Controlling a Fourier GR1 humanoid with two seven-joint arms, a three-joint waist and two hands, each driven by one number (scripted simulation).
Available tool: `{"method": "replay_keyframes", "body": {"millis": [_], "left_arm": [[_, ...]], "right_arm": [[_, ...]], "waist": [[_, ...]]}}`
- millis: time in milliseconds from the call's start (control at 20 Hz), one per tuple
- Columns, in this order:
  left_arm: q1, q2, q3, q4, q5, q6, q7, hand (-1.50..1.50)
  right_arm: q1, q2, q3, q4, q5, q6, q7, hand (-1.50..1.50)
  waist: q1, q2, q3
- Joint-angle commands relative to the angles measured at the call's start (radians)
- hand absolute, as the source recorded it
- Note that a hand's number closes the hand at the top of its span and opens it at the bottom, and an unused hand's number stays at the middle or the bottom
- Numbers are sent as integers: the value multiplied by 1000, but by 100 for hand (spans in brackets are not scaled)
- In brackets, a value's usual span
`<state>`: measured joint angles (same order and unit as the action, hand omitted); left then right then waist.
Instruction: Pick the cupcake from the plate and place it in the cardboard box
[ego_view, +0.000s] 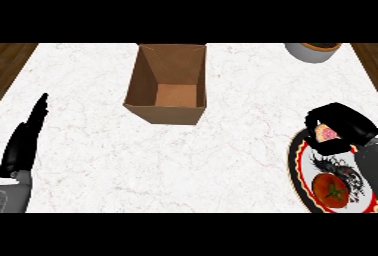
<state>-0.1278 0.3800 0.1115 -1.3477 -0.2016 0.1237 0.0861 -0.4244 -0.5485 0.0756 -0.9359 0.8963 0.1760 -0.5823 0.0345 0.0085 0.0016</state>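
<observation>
— Two hands show; what does each one do?
— The right hand (347, 125) curls round the cupcake (324, 133), at the far end of the plate (297, 160) that also carries a tomato (331, 189). The left hand (26, 137) rests at the left edge of the worktop (148, 165), fingers straight.
— And the cardboard box (164, 112)?
— It stands open in the middle, well apart from the cupcake.

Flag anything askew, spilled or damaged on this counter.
Nothing stands out. The cardboard box stands upright and open, the tomato sits on the plate, and the right hand curls round the cupcake at the plate's far edge.
</observation>
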Motion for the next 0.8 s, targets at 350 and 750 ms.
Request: {"method": "replay_keyframes", "body": {"millis": [350, 750], "left_arm": [[-65, -26, -31, 39, -23, -1, -15, 0], [-22, 4, -8, -12, -5, -29, 0, 0]], "right_arm": [[-481, 124, 10, 297, 65, -132, -138, 150], [-645, 127, -134, 410, -84, -162, -403, 150]], "waist": [[62, 23, 1], [37, 10, 1]]}}
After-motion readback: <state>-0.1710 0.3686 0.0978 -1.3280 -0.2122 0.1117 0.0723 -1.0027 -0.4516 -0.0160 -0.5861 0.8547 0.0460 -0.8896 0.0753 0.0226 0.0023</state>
